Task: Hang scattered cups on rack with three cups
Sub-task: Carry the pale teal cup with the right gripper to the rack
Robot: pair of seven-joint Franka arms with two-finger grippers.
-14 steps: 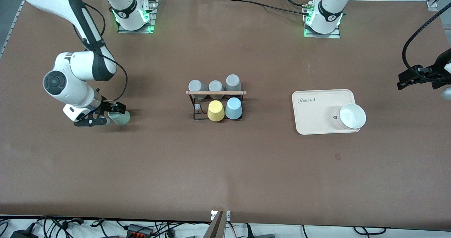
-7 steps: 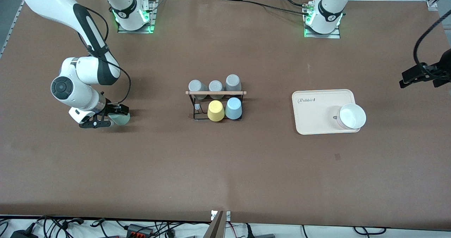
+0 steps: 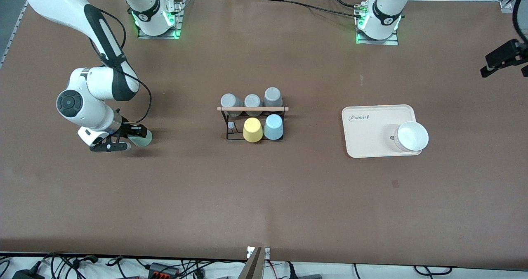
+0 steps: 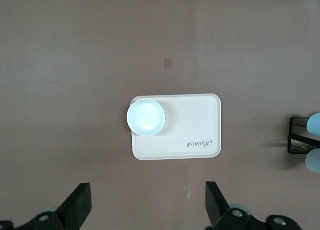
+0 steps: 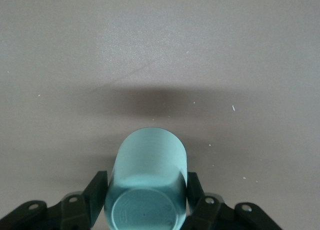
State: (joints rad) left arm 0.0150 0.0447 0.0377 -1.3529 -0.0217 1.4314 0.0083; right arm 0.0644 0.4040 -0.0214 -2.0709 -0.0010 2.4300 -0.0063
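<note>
The black wire rack (image 3: 252, 109) with a wooden top bar stands mid-table. The light blue cup (image 3: 273, 127) hangs on its row nearer the camera, beside a yellow tumbler (image 3: 252, 130). Three grey tumblers (image 3: 251, 101) fill the row farther from the camera. The pale mint green cup (image 3: 141, 138) stands upside down near the right arm's end of the table. My right gripper (image 3: 131, 138) is shut on it, fingers on both sides, base toward the wrist camera (image 5: 145, 200). My left gripper (image 3: 501, 58) is open and empty, high at the left arm's end of the table (image 4: 147, 205).
A beige tray (image 3: 371, 126) lies toward the left arm's end, with a white bowl (image 3: 411, 136) on its corner. Both show in the left wrist view, the tray (image 4: 195, 135) and the bowl (image 4: 145, 116).
My left gripper has risen and drawn away toward the table's edge. My right wrist has shifted slightly and its fingers have closed in on the mint green cup.
</note>
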